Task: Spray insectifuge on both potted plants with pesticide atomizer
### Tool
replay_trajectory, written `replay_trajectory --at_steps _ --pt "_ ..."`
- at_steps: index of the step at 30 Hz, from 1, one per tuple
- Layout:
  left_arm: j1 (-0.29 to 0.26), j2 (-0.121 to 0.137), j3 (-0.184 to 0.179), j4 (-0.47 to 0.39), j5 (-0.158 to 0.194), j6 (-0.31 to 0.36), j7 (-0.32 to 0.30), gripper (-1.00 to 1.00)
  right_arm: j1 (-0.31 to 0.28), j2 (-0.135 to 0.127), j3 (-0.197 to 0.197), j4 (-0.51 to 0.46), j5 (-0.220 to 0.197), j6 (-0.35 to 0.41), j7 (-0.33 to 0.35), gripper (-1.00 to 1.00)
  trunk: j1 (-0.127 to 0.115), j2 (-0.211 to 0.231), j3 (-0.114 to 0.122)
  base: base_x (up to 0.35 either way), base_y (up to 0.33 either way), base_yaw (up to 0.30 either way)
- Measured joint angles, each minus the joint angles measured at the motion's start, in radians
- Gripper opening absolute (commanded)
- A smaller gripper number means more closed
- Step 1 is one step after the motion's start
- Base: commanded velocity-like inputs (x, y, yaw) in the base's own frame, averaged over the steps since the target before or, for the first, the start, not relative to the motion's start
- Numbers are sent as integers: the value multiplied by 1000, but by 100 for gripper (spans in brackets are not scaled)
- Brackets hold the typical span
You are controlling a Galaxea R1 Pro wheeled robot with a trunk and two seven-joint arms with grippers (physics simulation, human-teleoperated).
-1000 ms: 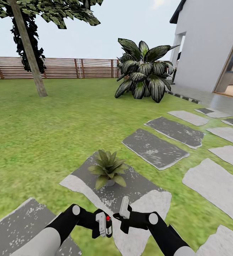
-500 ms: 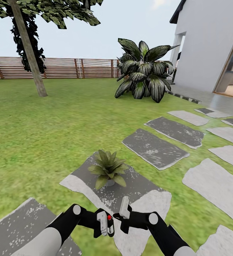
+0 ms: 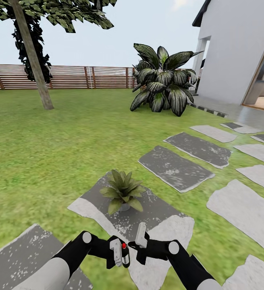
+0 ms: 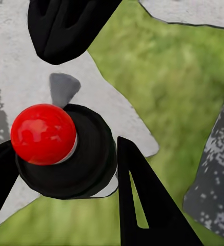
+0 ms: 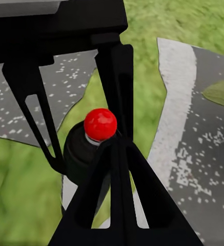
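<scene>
Pretty open backyard here: a big green lawn [image 3: 59, 145] runs back to a brown slatted wooden fence [image 3: 67, 76] under a pale, hazy sky. Irregular grey stepping stones [image 3: 175, 167] cut diagonally across the grass toward a white house [image 3: 236, 48] on the right, which has an open doorway showing a warm-lit interior. A leaning tree trunk [image 3: 33, 56] stands back left, and a big broad-leaved bush [image 3: 164, 80] sits by the house corner. Soft, even daylight all over.
</scene>
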State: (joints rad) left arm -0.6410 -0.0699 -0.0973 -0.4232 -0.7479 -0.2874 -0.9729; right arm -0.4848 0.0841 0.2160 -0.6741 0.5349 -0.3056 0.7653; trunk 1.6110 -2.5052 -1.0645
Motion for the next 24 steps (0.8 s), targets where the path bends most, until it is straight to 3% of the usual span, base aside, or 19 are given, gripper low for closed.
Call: replay_trajectory --at_steps 24 --pt "0 -3 2 0 12 -3 0 -100 0 0 0 -2 0 0 0 -100 0 0 0 0 0 0"
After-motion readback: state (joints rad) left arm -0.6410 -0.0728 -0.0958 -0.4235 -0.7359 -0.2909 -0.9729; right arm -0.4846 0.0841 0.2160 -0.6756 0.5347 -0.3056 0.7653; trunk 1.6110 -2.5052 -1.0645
